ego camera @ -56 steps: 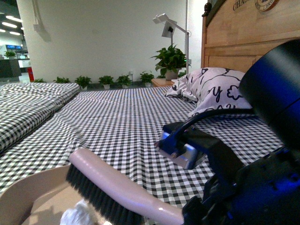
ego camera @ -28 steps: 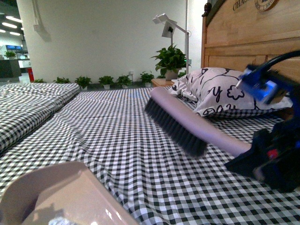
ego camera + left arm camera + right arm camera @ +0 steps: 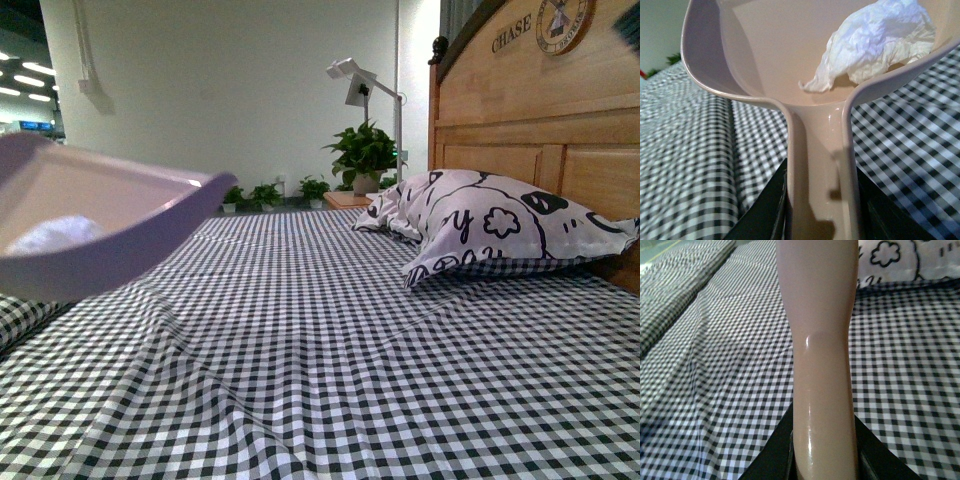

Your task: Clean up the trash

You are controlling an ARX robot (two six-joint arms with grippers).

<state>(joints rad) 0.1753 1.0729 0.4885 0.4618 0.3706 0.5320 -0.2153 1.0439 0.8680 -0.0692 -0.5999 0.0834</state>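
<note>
The trash, a crumpled white tissue wad (image 3: 880,37), lies inside the beige dustpan (image 3: 770,45). My left gripper (image 3: 822,210) is shut on the dustpan's handle. In the front view the dustpan (image 3: 120,215) is held high at the left, above the bed, with the tissue (image 3: 55,232) showing in its hollow. My right gripper (image 3: 824,460) is shut on the beige brush handle (image 3: 821,340), held above the checked sheet. The brush head and both arms are out of the front view, apart from a dark blur at its top right corner.
The black-and-white checked bedsheet (image 3: 330,340) covers the bed. A white pillow with black doodle prints (image 3: 490,225) lies against the wooden headboard (image 3: 530,110) at the right. A lamp (image 3: 355,60) and potted plants (image 3: 362,130) stand beyond the bed. A second checked bed shows at the far left.
The dustpan has risen from low at the front left to high at the left with the tissue in it. The brush and right arm have swung up and right, out of the front view.
</note>
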